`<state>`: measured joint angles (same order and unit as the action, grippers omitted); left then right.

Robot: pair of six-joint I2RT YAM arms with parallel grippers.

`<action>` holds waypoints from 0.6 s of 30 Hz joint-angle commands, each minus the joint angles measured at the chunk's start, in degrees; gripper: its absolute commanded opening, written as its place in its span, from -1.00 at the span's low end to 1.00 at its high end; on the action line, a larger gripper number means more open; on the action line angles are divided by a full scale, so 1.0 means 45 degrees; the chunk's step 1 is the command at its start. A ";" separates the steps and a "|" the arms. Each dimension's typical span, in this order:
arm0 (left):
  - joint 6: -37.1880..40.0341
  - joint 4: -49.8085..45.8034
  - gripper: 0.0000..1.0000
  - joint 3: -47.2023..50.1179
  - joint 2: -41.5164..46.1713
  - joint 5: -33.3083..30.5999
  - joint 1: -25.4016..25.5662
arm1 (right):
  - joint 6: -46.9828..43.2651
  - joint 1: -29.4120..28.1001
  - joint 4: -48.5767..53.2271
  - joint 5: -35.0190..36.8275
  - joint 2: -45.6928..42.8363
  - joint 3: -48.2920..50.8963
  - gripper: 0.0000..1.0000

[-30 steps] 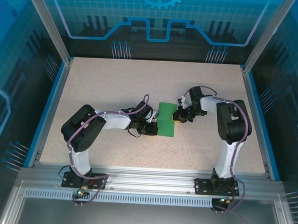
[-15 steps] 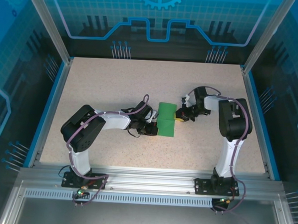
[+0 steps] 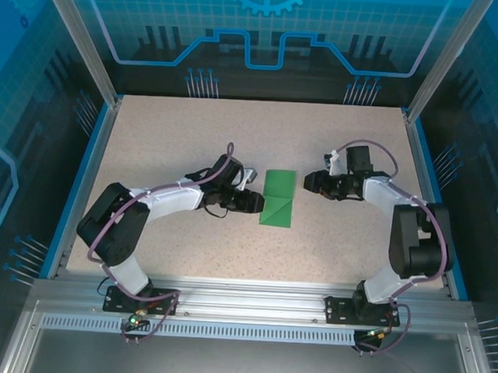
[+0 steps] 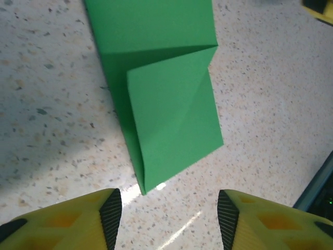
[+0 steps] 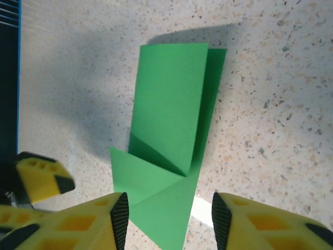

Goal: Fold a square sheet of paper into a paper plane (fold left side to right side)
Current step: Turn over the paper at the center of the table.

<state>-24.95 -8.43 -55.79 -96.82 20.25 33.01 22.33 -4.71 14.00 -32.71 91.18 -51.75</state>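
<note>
Square sheet of paper [image 3: 278,198], already folded to a narrow strip with a slanted flap, is lying flat between our two tools, just ahead of each one's fingertips. We are backing off: the left tool [image 3: 246,201] and right tool [image 3: 313,183], both clamped at its edges a second ago, are now standing open and empty. We are judging this crease pressed. A speckled beige surface [image 3: 176,141] is carrying it, and blue panels [image 3: 257,36] are enclosing us.

The square sheet of paper [image 3: 278,198], folded to a narrow strip, lies flat on the surface [image 3: 193,133]; left fingers [image 3: 249,202] just beside its left edge; right fingers [image 3: 311,183] near its right edge, farther back.
</note>
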 commanded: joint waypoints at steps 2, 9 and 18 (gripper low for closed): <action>0.0310 -0.0066 0.20 -0.0738 -0.0997 -0.0049 -0.0113 | 0.1106 0.0158 -0.1436 0.0000 -0.1140 0.1242 0.19; 0.0383 0.0316 0.19 -0.1984 -0.2363 0.0246 -0.0216 | 0.1542 0.0140 -0.1777 -0.0514 -0.1883 0.2088 0.30; 0.0532 0.0142 -0.03 -0.2972 -0.3474 0.0441 -0.0234 | 0.1465 0.0050 -0.1783 -0.0744 -0.2106 0.2532 0.31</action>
<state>-23.90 -7.20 -66.96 -110.56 20.84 32.42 28.56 -4.71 6.92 -34.63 82.89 -41.34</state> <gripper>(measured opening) 0.496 0.653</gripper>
